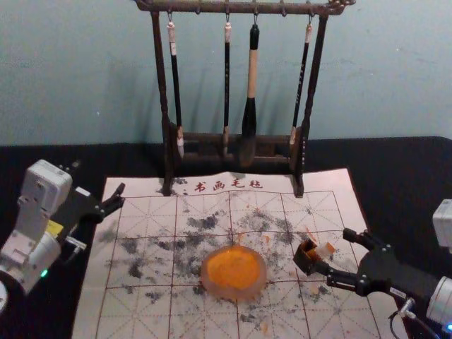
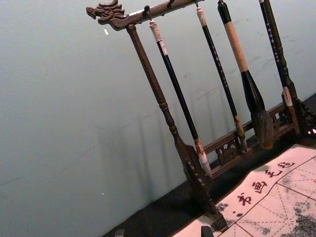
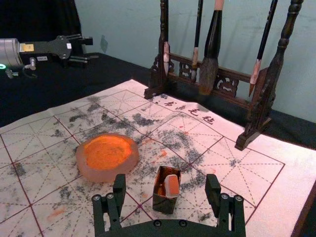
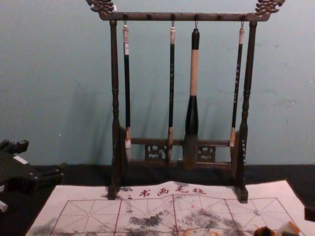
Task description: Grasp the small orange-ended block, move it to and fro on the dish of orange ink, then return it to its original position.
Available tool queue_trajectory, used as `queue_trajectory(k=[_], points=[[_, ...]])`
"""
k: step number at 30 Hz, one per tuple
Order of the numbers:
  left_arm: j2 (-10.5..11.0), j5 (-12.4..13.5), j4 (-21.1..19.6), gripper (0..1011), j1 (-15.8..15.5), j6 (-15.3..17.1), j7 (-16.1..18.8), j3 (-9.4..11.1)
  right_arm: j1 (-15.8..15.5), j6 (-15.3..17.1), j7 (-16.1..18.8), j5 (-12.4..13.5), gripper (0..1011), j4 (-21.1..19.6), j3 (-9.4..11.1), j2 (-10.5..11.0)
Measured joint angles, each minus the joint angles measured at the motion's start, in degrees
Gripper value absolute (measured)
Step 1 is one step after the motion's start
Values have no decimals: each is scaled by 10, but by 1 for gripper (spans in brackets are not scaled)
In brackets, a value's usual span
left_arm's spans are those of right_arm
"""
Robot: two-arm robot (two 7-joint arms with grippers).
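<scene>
The small white block with an orange end point(image 1: 324, 251) point(image 3: 172, 185) leans in an open-topped dark box point(image 1: 305, 257) point(image 3: 165, 201) on the mat. My right gripper point(image 1: 333, 253) is at the box from the right; in the right wrist view the same gripper point(image 3: 166, 183) stands open, one finger to each side of box and block, with gaps between. The round dish of orange ink point(image 1: 234, 272) point(image 3: 106, 154) lies left of the box. My left gripper point(image 1: 121, 196) idles open over the mat's left edge; the left wrist view shows that gripper point(image 2: 163, 232) too.
A dark wooden rack point(image 1: 236, 139) with several hanging brushes stands at the mat's back edge. The ink-stained, gridded mat point(image 1: 141, 311) lies on a black cloth point(image 1: 402, 176). Bare mat separates the dish from the box.
</scene>
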Motion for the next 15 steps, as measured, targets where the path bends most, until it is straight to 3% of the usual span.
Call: queue_trajectory(k=[15], points=[[0,0,0,1001,0,0,0,0,22,14,13,-12,1000,34,-2,-24]])
